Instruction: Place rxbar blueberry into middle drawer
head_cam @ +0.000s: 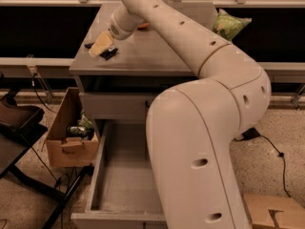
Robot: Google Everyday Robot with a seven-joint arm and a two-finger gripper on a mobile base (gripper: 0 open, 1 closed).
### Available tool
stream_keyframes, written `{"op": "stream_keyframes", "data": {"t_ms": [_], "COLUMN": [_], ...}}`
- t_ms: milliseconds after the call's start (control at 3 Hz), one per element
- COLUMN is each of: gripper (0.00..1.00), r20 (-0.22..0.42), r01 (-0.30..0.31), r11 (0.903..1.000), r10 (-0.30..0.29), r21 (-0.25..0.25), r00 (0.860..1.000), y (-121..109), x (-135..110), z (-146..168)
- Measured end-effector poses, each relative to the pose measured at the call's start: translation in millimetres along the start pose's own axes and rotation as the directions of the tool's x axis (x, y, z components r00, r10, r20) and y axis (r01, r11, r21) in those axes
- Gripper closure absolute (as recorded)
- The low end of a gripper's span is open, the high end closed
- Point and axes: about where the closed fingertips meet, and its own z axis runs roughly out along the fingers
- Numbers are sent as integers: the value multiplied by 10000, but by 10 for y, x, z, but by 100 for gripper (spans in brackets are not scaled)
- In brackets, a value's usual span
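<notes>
Rxbar blueberry [109,54] lies on cabinet top [138,58]; gripper [101,45] right over it.

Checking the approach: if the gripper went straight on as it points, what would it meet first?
Likely the rxbar blueberry, lying on the cabinet top just below the gripper; depth is unclear.

1. no text, brand, number or sign can be read anywhere in the view.
2. the rxbar blueberry [110,54], a dark wrapper on the worktop [138,58], shows no legible print.
3. the green bag [230,25] at the worktop's far right corner shows no readable brand.
4. the can [75,130] in the cardboard box [64,149] on the floor has a label too unclear to read.
5. the tool [95,51], right at the wrapper near the worktop's front left, carries no readable marking.
</notes>
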Motion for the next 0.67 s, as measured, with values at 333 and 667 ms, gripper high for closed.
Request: {"op": "stream_keyframes", "data": {"t_ms": [333, 667], "gripper": [0, 0], "r20": [-401, -495], "r01": [-443, -597], "r11": [9990, 9980], "r10": [440, 587], "r21": [-64, -208], "r00": [9982, 9971], "y": [-99, -97], "x": [122, 120], "z": [164, 212]}}
